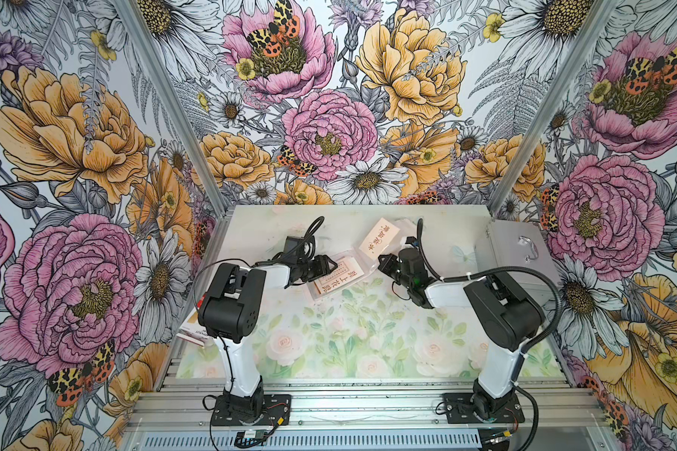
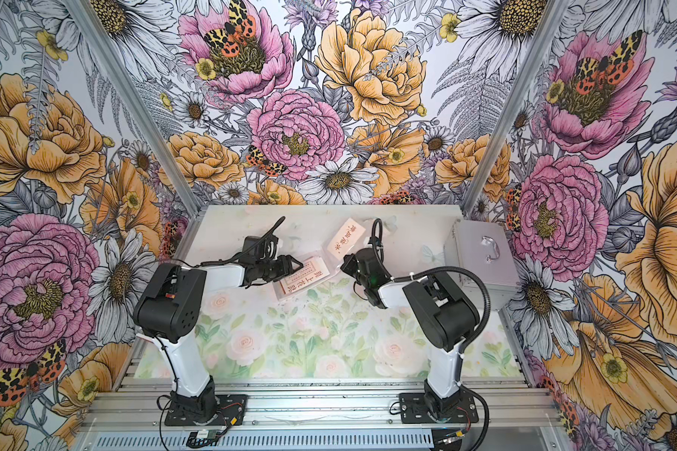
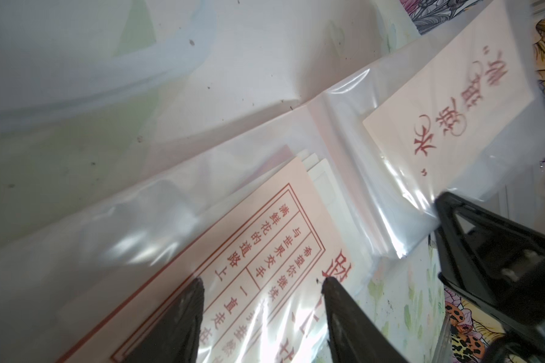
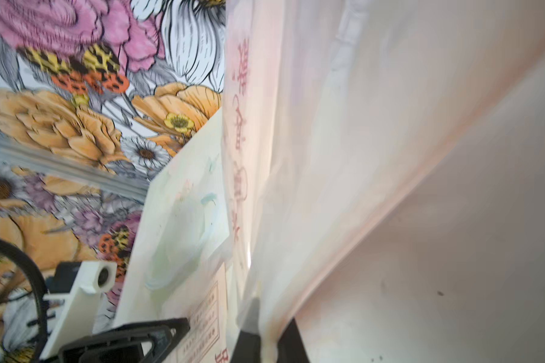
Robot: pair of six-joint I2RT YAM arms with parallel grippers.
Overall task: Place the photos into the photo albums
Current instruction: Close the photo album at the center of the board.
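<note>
Left jaws spread over sleeved cream photo (image 3: 265, 239), right jaws pinching, seemingly, photo album page (image 4: 343, 141)

Your floral table (image 1: 329, 343) carries the open photo album (image 1: 342, 279) between left gripper (image 1: 329, 266) and right gripper (image 1: 381, 261), a silver case (image 1: 512, 254) outside the right, a carton (image 1: 190, 331) behind the left.

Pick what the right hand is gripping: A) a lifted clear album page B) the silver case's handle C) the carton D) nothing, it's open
A: in the right wrist view the right hand is shut on the edge of a raised clear page of the photo album.
</note>
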